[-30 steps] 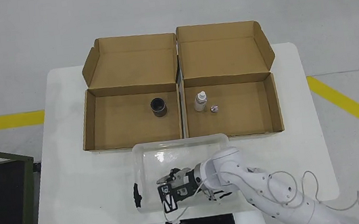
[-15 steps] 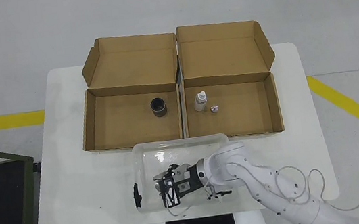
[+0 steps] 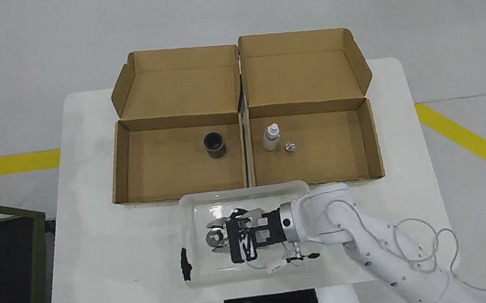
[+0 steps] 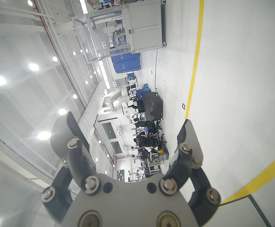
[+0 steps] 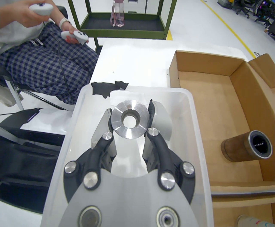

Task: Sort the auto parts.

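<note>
The right end effector point(image 5: 129, 107) pinches a shiny machined metal ring point(image 5: 129, 132) above the translucent plastic bin point(image 5: 137, 89); the ring partly hides its pads. The left end effector point(image 4: 129, 119) is spread, holding nothing. A brown cylindrical sleeve point(image 5: 236, 148) lies in a cardboard box point(image 5: 214, 103).

I see a white worktop point(image 3: 95, 217) with rounded corners. Along its far side sit two open cardboard boxes, the left-hand box point(image 3: 157, 167) and the right-hand box point(image 3: 334, 144), touching side by side with their lids folded back. On the near side, just beside both boxes, sits a clear plastic bin point(image 3: 243, 190). A scrap of black tape point(image 3: 185, 262) is at the bin's near left corner.
</note>
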